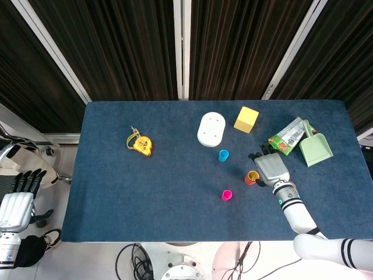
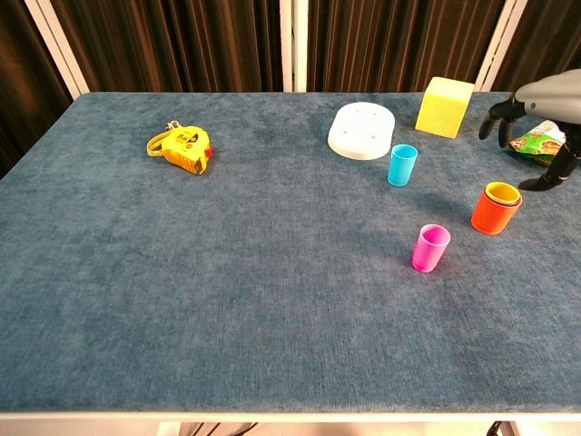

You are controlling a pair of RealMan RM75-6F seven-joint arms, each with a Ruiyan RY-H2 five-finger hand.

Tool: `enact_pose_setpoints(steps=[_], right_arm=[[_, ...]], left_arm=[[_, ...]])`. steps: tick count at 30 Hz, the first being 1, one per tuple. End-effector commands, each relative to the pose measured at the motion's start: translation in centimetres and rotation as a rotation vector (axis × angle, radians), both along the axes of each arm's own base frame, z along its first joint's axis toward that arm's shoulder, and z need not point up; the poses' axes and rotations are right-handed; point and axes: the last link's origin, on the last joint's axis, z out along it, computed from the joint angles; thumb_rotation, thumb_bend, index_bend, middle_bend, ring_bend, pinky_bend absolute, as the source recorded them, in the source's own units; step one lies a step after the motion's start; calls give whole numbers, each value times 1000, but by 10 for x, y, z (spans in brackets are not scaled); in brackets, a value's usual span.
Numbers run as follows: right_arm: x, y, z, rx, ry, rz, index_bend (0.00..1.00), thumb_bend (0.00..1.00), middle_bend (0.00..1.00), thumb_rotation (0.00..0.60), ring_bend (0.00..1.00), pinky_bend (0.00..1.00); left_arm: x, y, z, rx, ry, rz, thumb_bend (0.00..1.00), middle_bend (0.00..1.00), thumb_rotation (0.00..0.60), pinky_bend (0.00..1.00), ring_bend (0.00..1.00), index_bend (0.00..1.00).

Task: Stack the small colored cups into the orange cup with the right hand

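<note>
The orange cup (image 2: 495, 210) (image 1: 251, 178) stands upright at the right of the table, with a yellow cup (image 2: 501, 193) nested inside it and a purple rim showing between them. My right hand (image 2: 536, 123) (image 1: 271, 168) hovers just right of the stack, fingers spread and holding nothing. A blue cup (image 2: 401, 164) (image 1: 224, 155) stands left of the stack, toward the far side. Nearer the front stands a pink cup (image 2: 430, 248) (image 1: 227, 195). My left hand (image 1: 16, 201) hangs off the table's left side, fingers apart and empty.
A white oval dish (image 2: 362, 131), a yellow cube (image 2: 445, 106), a green snack packet (image 1: 287, 137) and a green scoop (image 1: 315, 146) lie along the far right. A yellow tape measure (image 2: 182, 149) lies at the far left.
</note>
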Motion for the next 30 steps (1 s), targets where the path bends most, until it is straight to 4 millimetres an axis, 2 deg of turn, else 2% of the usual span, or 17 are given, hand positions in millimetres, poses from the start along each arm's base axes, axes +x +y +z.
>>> enact_pose_setpoints(steps=[1, 7, 14, 23, 30], right_arm=[[7, -7, 5, -62, -52, 35, 212, 162, 268, 600, 10, 0], [24, -32, -12, -95, -89, 90, 211, 161, 268, 600, 11, 0], [41, -59, -51, -61, -93, 74, 212, 160, 268, 600, 12, 0], [45, -71, -81, -30, -91, 46, 241, 160, 274, 600, 14, 0], [46, -73, -91, -27, -67, 36, 292, 187, 316, 600, 31, 0]], left_arm=[[0, 0, 0, -2, 0, 0, 81, 37, 600, 0, 0, 63], [3, 2, -1, -7, 7, -17, 80, 37, 600, 0, 0, 63], [2, 0, 3, -3, 22, -18, 80, 37, 600, 0, 0, 63], [-4, -3, 2, -2, 19, -1, 80, 37, 600, 0, 0, 63], [-3, -4, 3, 8, 18, -7, 81, 37, 600, 0, 0, 63]])
